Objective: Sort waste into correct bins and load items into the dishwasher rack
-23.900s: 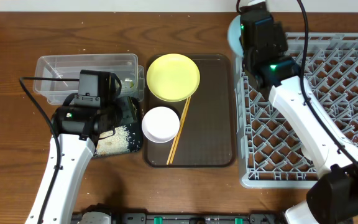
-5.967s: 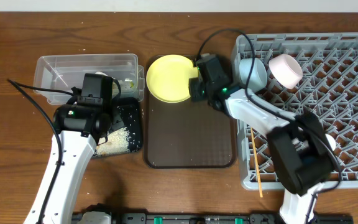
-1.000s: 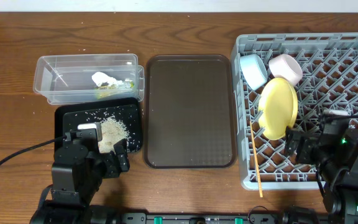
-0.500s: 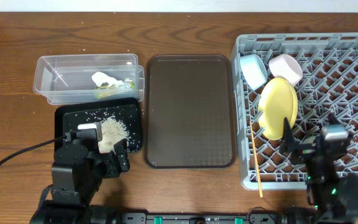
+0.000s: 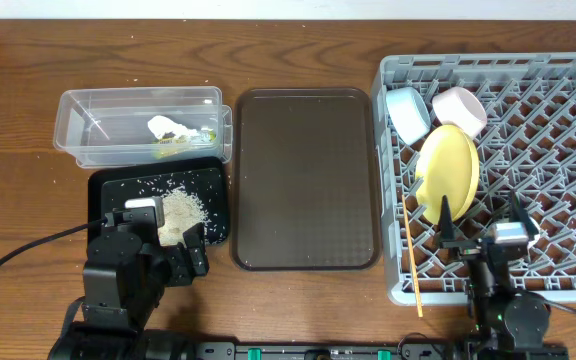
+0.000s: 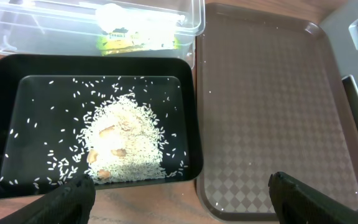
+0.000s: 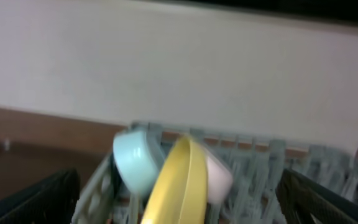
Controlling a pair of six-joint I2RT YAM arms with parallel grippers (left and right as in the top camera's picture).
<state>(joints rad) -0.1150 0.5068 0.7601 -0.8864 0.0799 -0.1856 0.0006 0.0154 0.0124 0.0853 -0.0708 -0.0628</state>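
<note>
Overhead view: on a wooden worktop (image 5: 298,45), a clear tub (image 5: 83,110) at upper left holds a crumpled tissue (image 5: 164,126) and a green-yellow wrapper (image 5: 182,141). Just below it, a black tray (image 5: 104,186) holds a heap of rice (image 5: 181,209). A bare brown serving tray (image 5: 305,180) sits in the centre. The grey rack (image 5: 558,120) fills the right side. Near its upper left corner a blue bowl (image 5: 406,110), a light pink bowl (image 5: 460,110) and a yellow plate (image 5: 446,172) stand on edge, close together. Chopsticks (image 5: 411,262) lie along its left wall, the lower tip poking past the bottom wall. The small cup shows in the rack at lower right, partly hidden by the right hand. The left hand (image 5: 158,248) hovers at the tray's lower edge. The right hand (image 5: 483,225) sits at lower right, just below the plate.

Left wrist view: both fingertips show in the bottom corners, spread wide, holding nothing. A few pale specks on the serving tray may be stray rice.

Right wrist view: blurred. Fingers spread wide and empty, with the plate and bowls straight ahead.

Sorting and loading look essentially finished. Any right-arm move should rise straight up, clear of the plate's rim and the overhanging chopsticks.
</note>
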